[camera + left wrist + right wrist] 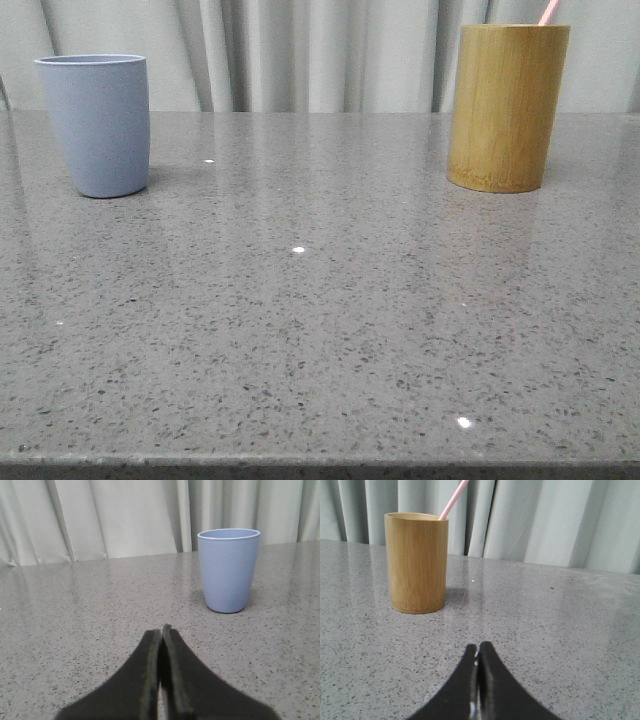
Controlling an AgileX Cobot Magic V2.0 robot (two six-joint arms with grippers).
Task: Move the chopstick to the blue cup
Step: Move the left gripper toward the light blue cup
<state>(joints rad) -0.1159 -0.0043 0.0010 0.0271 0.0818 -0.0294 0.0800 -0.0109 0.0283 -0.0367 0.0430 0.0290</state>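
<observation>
While the chopstick (453,499) is standing in the bamboo cup (417,562), leaning against the rim so that its pink upper end is angling up and away over the cup's far-right edge, the whole task is turning on which arm is facing it. The right gripper (478,650) is sitting low over the bench (560,630), jaws pressed together and holding nothing, and the bamboo cup is lying ahead of it and off to one side, well apart from the fingertips. The left gripper (162,632) is likewise resting with jaws closed and empty, and it is looking at the blue cup (228,570), which is standing upright ahead and apart from it.

In the front view the blue cup (97,125) is sitting at the far left of the bench (320,330) and the bamboo cup (507,105) at the far right, well apart, with a short pink tip of the chopstick (549,11) poking above the rim.

Judgement: the right arm is the nearer one for the pick. The stick's long axis is running steeply upward with a lean, not lying flat, so the jaws will probably need opening, lifting above the rim and closing across the shaft, crosswise to that axis. How far the stick reaches inside the cup is hidden. The transfer has not begun; the blue cup is looking empty from these angles, though its inside is not visible.
</observation>
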